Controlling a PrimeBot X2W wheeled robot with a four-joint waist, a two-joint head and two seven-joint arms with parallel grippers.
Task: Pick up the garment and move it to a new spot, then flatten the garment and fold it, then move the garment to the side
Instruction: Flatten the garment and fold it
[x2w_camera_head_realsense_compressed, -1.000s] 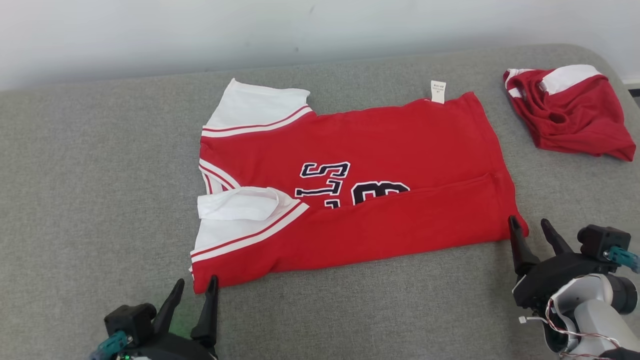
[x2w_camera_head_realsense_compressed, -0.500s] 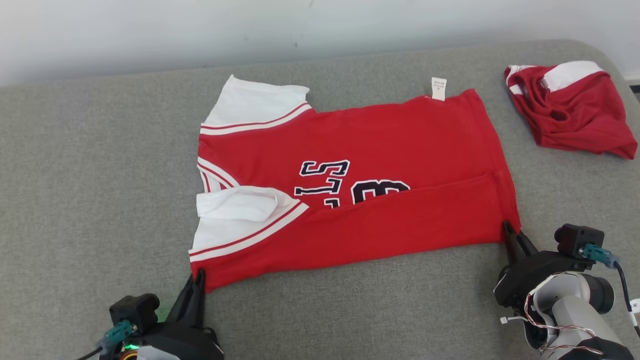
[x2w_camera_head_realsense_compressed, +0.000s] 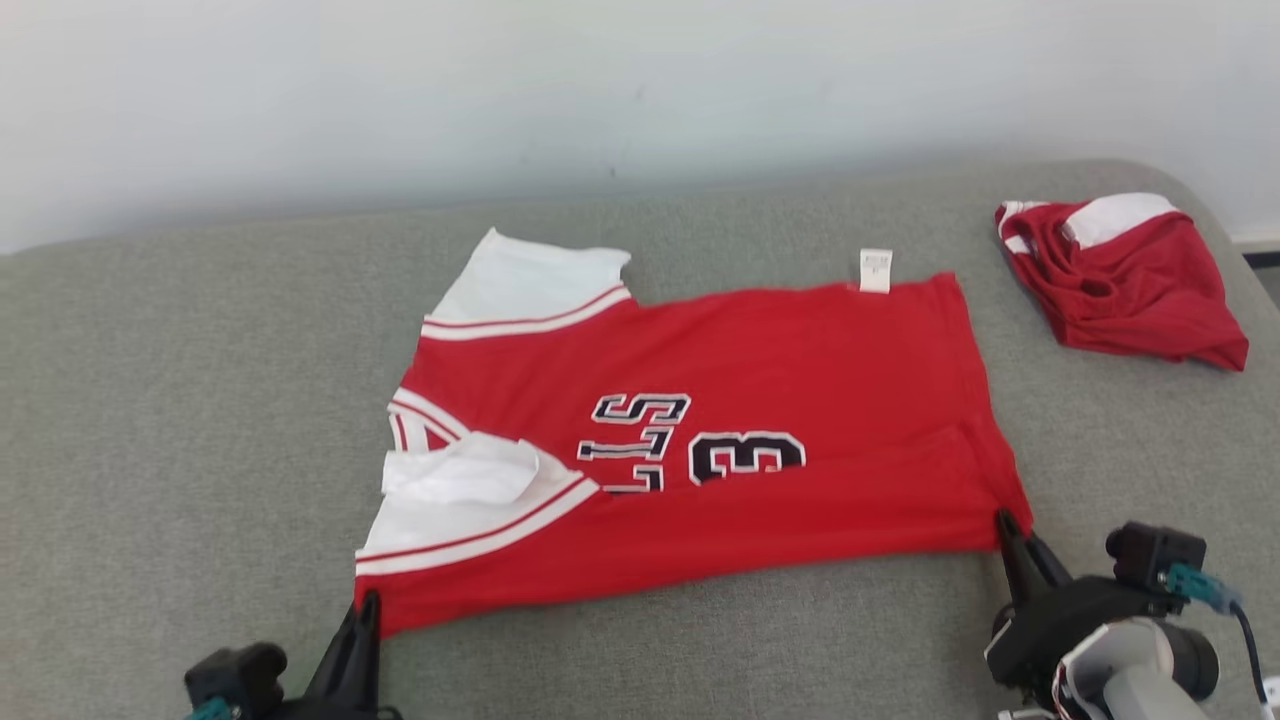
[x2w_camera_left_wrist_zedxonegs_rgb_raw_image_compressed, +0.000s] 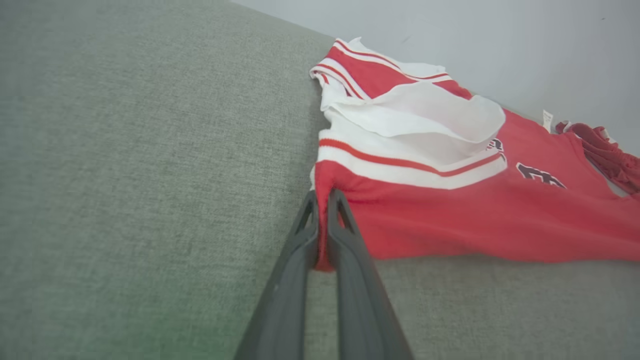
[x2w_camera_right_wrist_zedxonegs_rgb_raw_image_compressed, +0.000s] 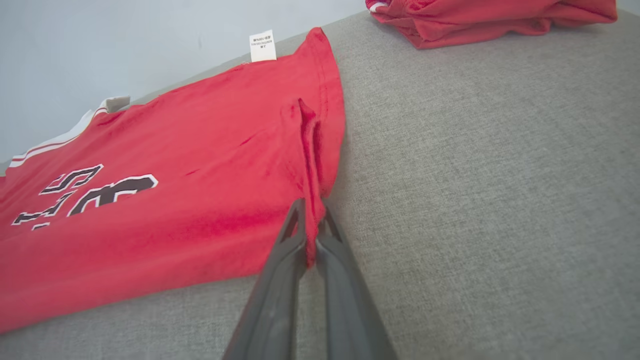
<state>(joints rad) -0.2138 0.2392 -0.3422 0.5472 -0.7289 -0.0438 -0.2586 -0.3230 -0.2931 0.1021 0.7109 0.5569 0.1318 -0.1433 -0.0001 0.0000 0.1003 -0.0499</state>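
Observation:
The garment is a red jersey with white sleeves and dark lettering, spread sideways on the grey cushion, its near long edge folded up over the number. My left gripper is shut on the garment's near left corner; in the left wrist view the red cloth is pinched between the two dark fingers. My right gripper is shut on the near right hem corner, and the right wrist view shows the garment with that hem fold caught between its fingertips.
A second red and white garment lies crumpled at the cushion's far right, also seen in the right wrist view as a red heap. A pale wall runs behind the cushion. Bare grey cushion lies to the left and along the near edge.
Both grippers closed from open onto the garment's near corners. The head camera tilted, so the whole scene sits lower in the picture now.

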